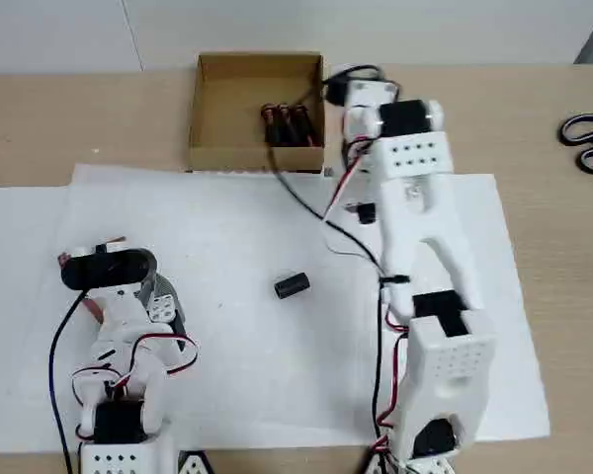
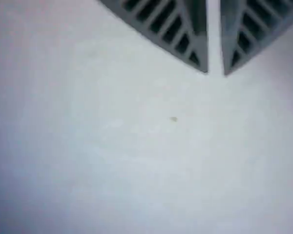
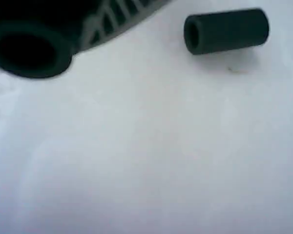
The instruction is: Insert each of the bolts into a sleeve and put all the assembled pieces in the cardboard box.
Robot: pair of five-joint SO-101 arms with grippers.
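A black sleeve lies on its side on the white paper between the arms; the right wrist view shows this sleeve with its bore open. A second black sleeve sits at my right gripper, against a grey ribbed finger. In the high view that gripper pokes out from under the right arm, below the cardboard box. Several dark assembled pieces lie in the box. My left gripper hovers over bare paper, fingers nearly touching, holding nothing; it sits at the left.
Scissors lie on the wooden table at the far right. A black cable runs from the box area across the paper to the right arm. The paper between the arms holds the loose sleeve.
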